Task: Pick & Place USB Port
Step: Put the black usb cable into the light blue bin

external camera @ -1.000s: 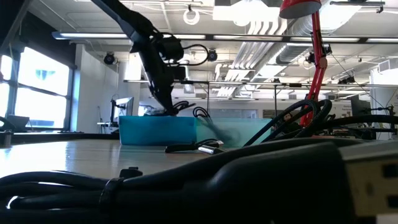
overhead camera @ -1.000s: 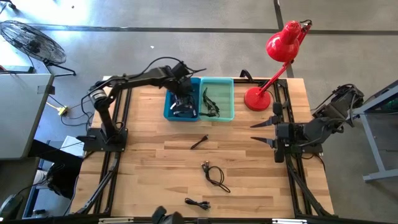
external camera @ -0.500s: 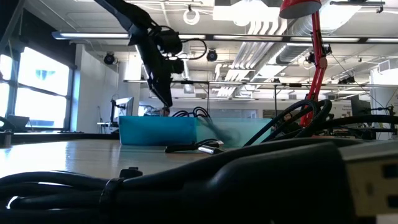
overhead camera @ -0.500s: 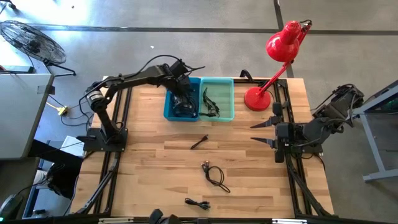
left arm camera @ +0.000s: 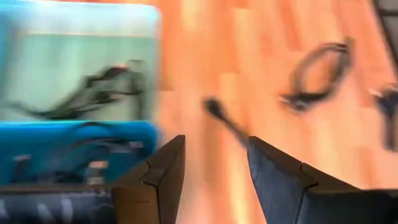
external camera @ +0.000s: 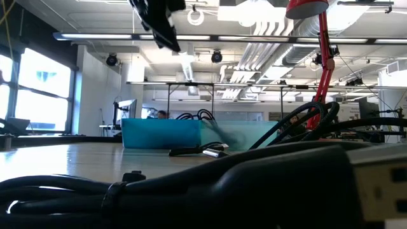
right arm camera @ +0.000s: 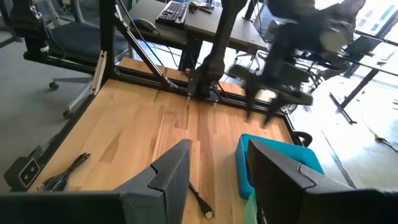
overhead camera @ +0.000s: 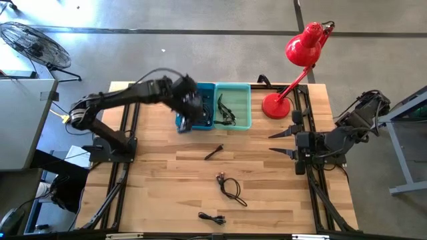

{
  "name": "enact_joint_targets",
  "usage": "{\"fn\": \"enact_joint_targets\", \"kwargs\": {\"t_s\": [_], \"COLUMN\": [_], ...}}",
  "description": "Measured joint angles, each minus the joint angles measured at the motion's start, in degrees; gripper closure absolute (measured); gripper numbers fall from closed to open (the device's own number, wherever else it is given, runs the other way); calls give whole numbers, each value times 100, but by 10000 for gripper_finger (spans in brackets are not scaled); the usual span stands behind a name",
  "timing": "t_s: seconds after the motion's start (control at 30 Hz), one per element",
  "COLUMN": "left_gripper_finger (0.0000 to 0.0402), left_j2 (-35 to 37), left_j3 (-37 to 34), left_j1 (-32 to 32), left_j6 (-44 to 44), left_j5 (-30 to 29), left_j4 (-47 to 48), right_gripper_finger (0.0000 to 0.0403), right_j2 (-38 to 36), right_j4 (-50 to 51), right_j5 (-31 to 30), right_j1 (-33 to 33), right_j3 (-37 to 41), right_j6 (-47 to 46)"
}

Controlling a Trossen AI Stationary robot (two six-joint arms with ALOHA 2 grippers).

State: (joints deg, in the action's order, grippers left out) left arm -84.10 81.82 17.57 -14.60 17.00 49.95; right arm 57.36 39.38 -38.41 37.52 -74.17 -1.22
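Left gripper: the dark two-finger left gripper hangs raised above the near-left part of the blue plastic bin, at about 11 o'clock of the wooden slatted table; its fingers are parted with nothing between them.
Right gripper: the dark right gripper waits at the table's 3 o'clock edge, fingers spread and holding nothing.
Blue bin: it sits at roughly 12 o'clock on the table, with dark cables lying inside.
Teal bin: the teal plastic bin touches the blue one on its 3 o'clock side and holds a black tangled cable.
USB cable on table: a short black USB cable with a plug end lies near the table's centre, at 6 o'clock from the two bins and apart from them.
Coiled cable: a black looped cable lies at 6 o'clock from the short one.
Front cable: another small black cable lies by the table's 6 o'clock edge.
Lamp: a red desk lamp stands at 1 o'clock, just beside the teal bin.
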Motion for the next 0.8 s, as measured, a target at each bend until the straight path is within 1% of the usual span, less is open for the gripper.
{"fn": "enact_joint_targets", "kwargs": {"t_s": [0.07, 0.13, 0.17, 0.33, 0.43, 0.47, 0.53, 0.67, 0.8], "left_gripper_finger": [232, 232, 232, 232, 231, 231, 231, 231, 231], "left_j2": [45, 43, 37, -192, -360, -437, -645, -1078, -1552], "left_j3": [-2, -3, -7, -9, -7, -7, -7, 1, -9], "left_j1": [-497, -973, -1197, -2163, -2551, -2639, -2764, -2815, -2807], "left_j6": [375, 853, 1065, 1948, 2342, 2412, 2550, 2690, 2691], "left_j5": [-184, -570, -838, -2535, -3288, -3417, -3474, -3211, -3136], "left_j4": [15, -1, 6, -6, -44, -15, -50, -65, -135], "right_gripper_finger": [249, 249, 249, 249, 249, 249, 249, 249, 249], "right_j2": [0, 0, 0, 0, 0, 0, 0, 0, 0], "right_j4": [49, 73, 73, 70, 69, 69, 69, 67, 64], "right_j5": [0, -2, -10, -28, -39, -44, -46, -32, 113], "right_j1": [0, 0, 0, -1, -2, 0, 0, -1, 0], "right_j3": [0, 0, 0, 0, 0, 0, 0, 0, 0], "right_j6": [6, 16, 32, 167, 250, 262, 268, 230, 84]}}
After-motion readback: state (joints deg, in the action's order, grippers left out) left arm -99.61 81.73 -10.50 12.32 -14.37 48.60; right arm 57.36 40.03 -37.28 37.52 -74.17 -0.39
